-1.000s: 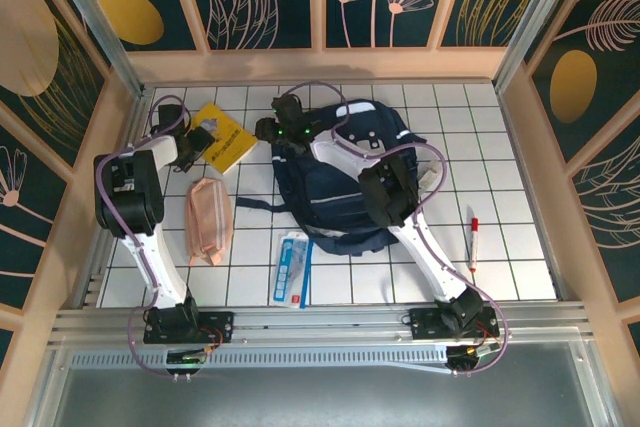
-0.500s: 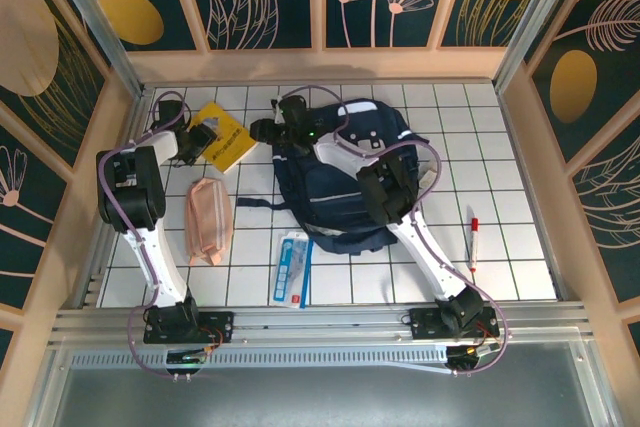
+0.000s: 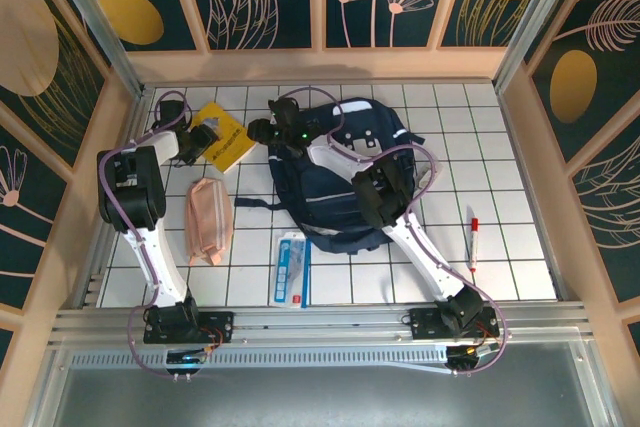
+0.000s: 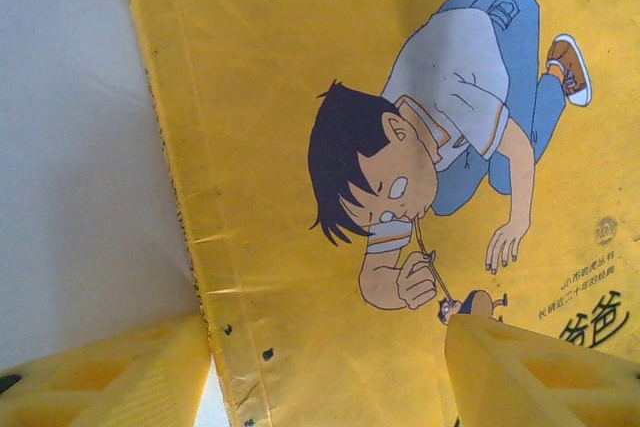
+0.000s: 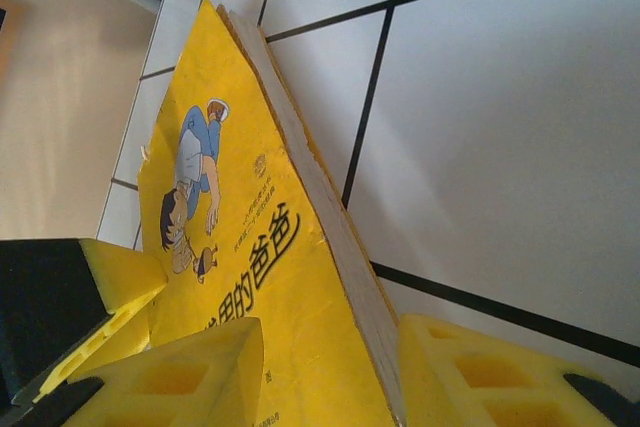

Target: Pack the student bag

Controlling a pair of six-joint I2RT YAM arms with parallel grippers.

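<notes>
The left gripper (image 4: 325, 347) and right gripper (image 5: 330, 337) each straddle an edge of the yellow book (image 3: 228, 139) (fingers apart on both), beside the backpack (image 3: 340, 197).

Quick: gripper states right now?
Left gripper: open, over the edge of the yellow book.
Right gripper: straddling the book's edge; whether it grips cannot be told.
</notes>
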